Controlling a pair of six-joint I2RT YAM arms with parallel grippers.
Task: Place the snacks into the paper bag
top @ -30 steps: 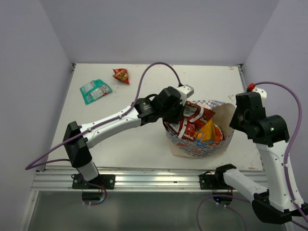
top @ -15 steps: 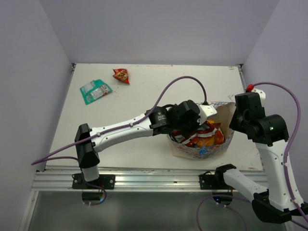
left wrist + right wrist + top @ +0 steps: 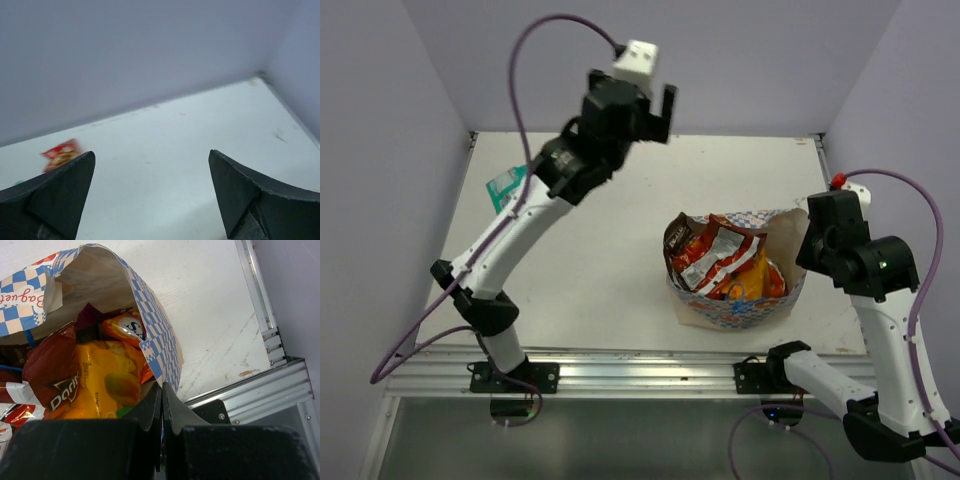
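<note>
The paper bag stands open at the right of the table, its blue-checked rim pinched between the jaws of my right gripper, which is shut on it. Inside lie several snacks: red-and-silver chip bags, a yellow packet, a red Doritos bag and a purple one. My left gripper is raised high over the back of the table, open and holding nothing. A small red packet lies on the table far below it. A teal packet shows partly beside the left arm.
Lilac walls close the table in at the back and on both sides. A metal rail runs along the near edge with both arm bases on it. The left arm's purple cable loops high above the table.
My left gripper opened, left a red-and-silver chip bag in the paper bag, and swung up and back to the left. The right gripper has kept still on the bag's rim.
</note>
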